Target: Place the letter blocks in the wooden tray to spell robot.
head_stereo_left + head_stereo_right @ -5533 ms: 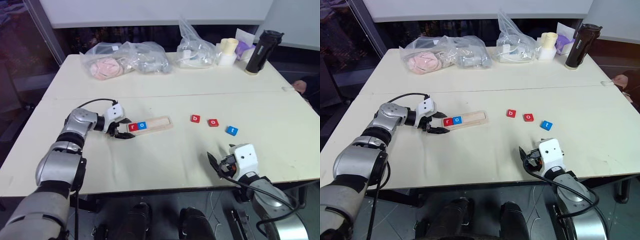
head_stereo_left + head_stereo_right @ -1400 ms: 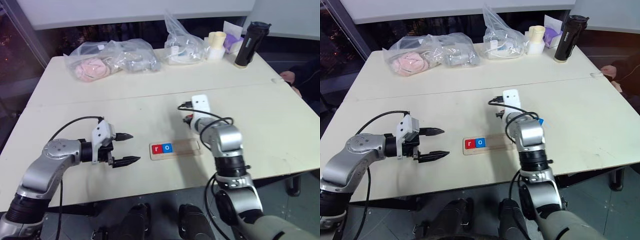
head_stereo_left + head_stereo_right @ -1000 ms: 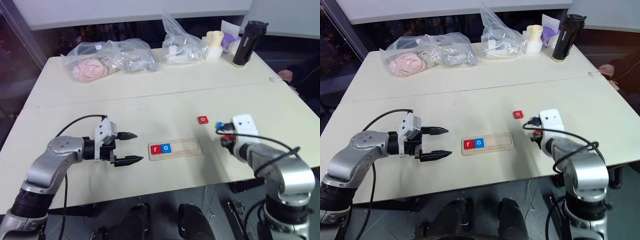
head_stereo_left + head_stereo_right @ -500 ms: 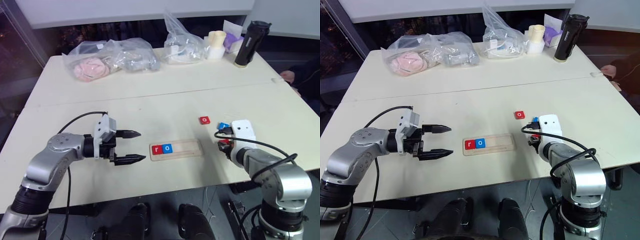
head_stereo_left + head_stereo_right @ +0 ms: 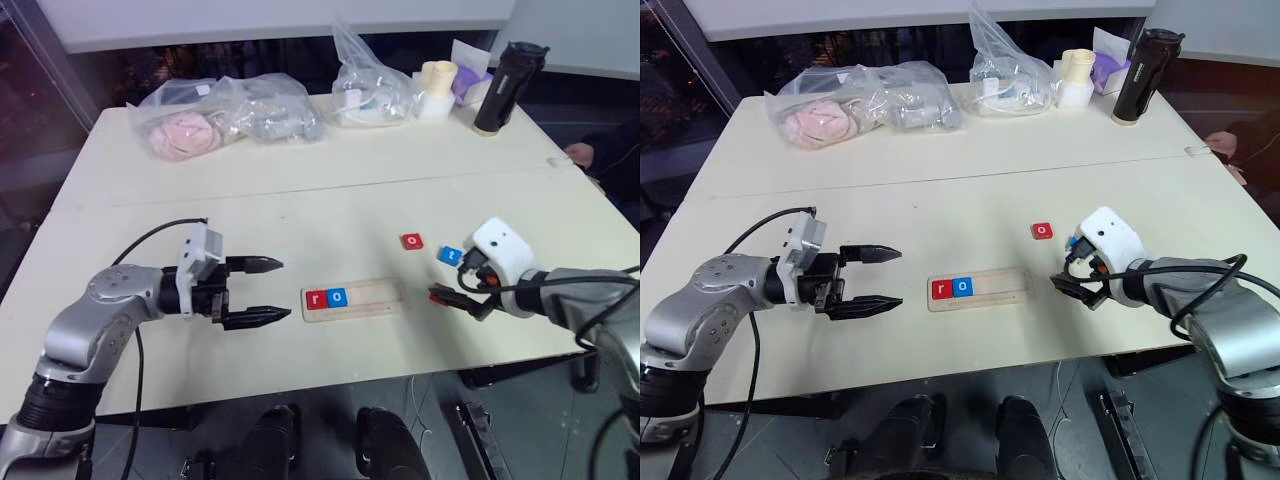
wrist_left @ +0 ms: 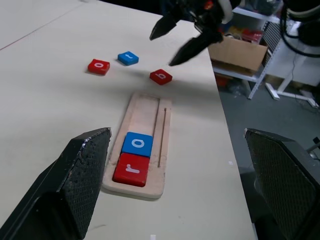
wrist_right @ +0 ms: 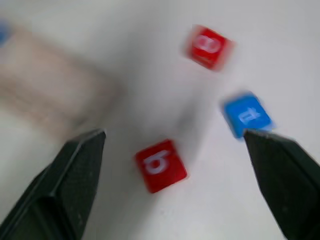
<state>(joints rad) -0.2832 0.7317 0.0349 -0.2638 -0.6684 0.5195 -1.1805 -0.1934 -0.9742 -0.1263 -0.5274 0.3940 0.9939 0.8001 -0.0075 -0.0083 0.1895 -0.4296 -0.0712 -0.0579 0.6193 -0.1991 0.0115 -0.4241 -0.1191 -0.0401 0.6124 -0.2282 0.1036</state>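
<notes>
My right gripper [image 5: 458, 300] is spread open with nothing between the fingers, hanging just above the table [image 5: 300, 190] off the right end of the wooden tray [image 5: 354, 298]. My left gripper [image 5: 262, 291] is also open and empty, level, pointing at the tray's left end from a little way off.

Tray holds red r [image 6: 131, 169] and blue o [image 6: 137, 144] at its left end, touching each other; the rest of the groove is bare.

Loose tiles: red b [image 7: 160, 165] lies flat on the table directly under my right fingers. Blue t [image 5: 449, 255] sits just beyond it, and red o [image 5: 411, 241] is further left of that, all apart from each other.

Far edge clutter, well clear: plastic bags [image 5: 230, 113], a clear bag [image 5: 375, 85], a cream cup [image 5: 435, 86], a black bottle [image 5: 508, 75]. A person's hand [image 5: 580, 153] is at the table's right edge.
</notes>
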